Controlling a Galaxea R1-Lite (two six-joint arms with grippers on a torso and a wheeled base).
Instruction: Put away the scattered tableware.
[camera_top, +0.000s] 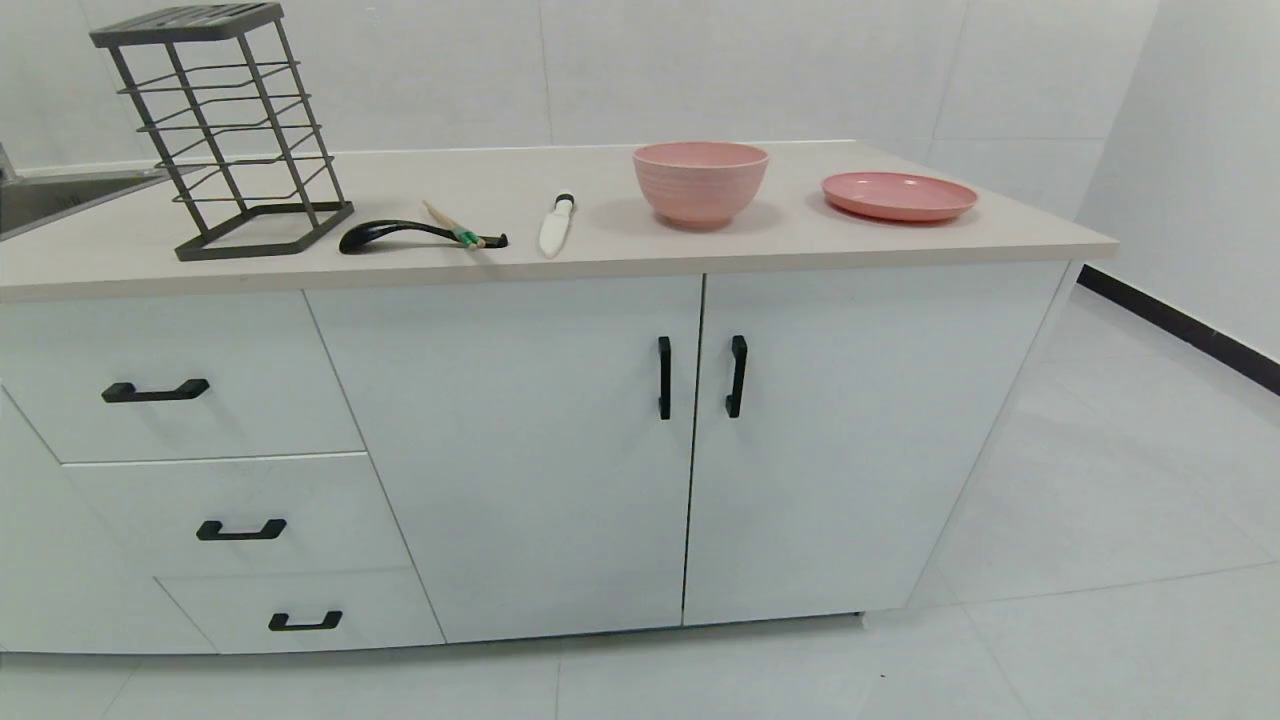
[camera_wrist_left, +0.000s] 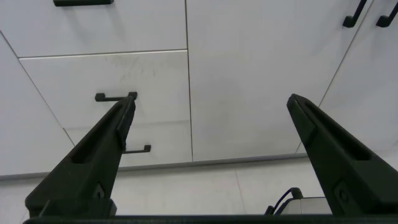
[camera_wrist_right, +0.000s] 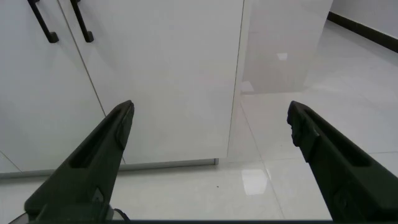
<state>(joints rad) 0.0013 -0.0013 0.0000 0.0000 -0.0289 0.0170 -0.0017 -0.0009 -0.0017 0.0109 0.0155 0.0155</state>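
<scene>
On the beige countertop (camera_top: 900, 245) lie a black ladle (camera_top: 400, 235), a pair of wooden chopsticks (camera_top: 452, 226) and a white knife with a black-tipped handle (camera_top: 556, 225). A pink bowl (camera_top: 700, 181) stands to their right, and a flat pink plate (camera_top: 898, 195) beyond it near the right end. My left gripper (camera_wrist_left: 210, 106) hangs open low in front of the white drawers (camera_wrist_left: 109, 93), holding nothing. My right gripper (camera_wrist_right: 211, 115) is open too, low before the cabinet's right door (camera_wrist_right: 161, 74) and the floor.
A dark wire rack (camera_top: 225, 130) stands at the counter's left, beside a sink (camera_top: 60, 195). Below are three drawers with black handles (camera_top: 155, 391) and two doors with vertical handles (camera_top: 664, 377). Open tiled floor (camera_top: 1120, 480) spreads to the right.
</scene>
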